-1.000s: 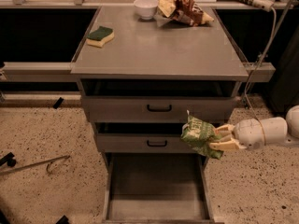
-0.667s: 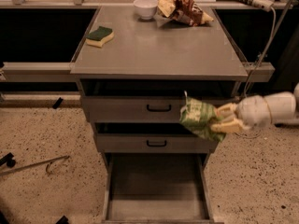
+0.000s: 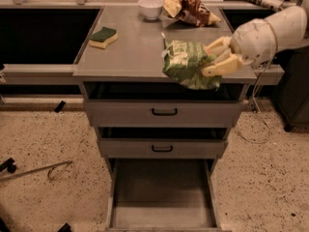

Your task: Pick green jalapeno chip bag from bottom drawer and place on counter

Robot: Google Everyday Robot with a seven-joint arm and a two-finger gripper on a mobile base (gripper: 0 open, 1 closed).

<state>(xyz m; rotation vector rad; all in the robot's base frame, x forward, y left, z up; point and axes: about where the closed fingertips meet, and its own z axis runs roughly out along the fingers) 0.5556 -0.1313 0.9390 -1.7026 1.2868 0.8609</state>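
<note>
My gripper (image 3: 216, 58) comes in from the right on a pale arm and is shut on the green jalapeno chip bag (image 3: 186, 63). The bag is glossy green with pale lettering. It hangs over the front right part of the counter (image 3: 130, 50), its lower edge dipping past the counter's front rim. Whether it touches the counter I cannot tell. The bottom drawer (image 3: 161, 197) is pulled out below, a plain grey tray with nothing in it.
A green and yellow sponge (image 3: 103, 36) lies at the counter's left. A white bowl (image 3: 150, 7) and a brown-and-cream snack bag (image 3: 189, 8) sit at the back. Two upper drawers with black handles (image 3: 164, 112) stand slightly open. Speckled floor surrounds the cabinet.
The gripper has risen with the green bag from in front of the middle drawers up to counter height, over the front right of the counter.
</note>
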